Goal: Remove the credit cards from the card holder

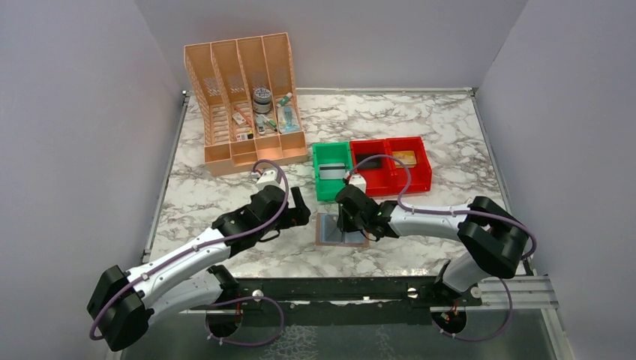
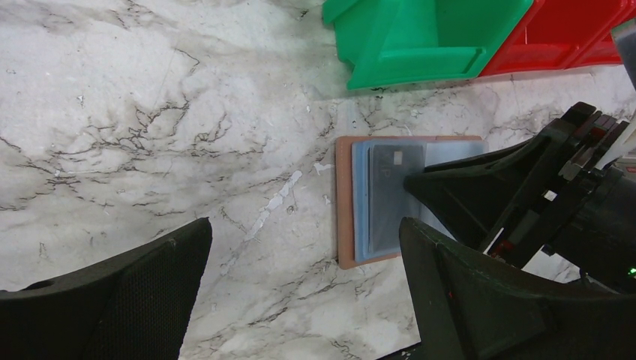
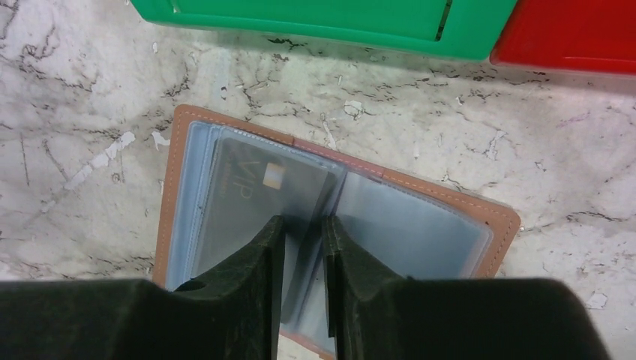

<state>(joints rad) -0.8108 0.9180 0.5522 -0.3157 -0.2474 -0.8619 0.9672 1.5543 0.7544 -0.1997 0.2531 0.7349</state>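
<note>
Bench (image 1: 420,135): white marble, walled on three sides.

Orange file organizer (image 1: 244,90): far-left corner, four slots, small items in the right-hand slots, too small to name.

My two arms reach in from the near edge. The left arm (image 1: 187,255) angles toward mid-bench and the right arm (image 1: 427,217) lies across, pointing left. Their heads are close together, not touching.

Bins: a row mid-bench, right of centre. The green bin (image 1: 332,147) is at the left end and the red bins (image 1: 420,176) touch it on the right. A flat grey piece lies in the green bin; I can't tell what it is.

Card holder (image 3: 420,225): lies open and flat between the green bin and the near edge, about centre. Brown outer rim, pale blue-grey sleeves face up.

Credit card (image 3: 240,195): dark grey, tucked in a sleeve on the left half of the holder, with a small pale chip patch near its top.

Right jaws: pointing down over the holder's middle, narrowed to a slim gap. The fingertips (image 3: 255,247) are at the card's inner edge. A pale sleeve leaf shows in the gap. I can't tell if anything is actually pinched.

Left jaws: spread wide with nothing between them, over bare marble just left of the holder, not touching it.
</note>
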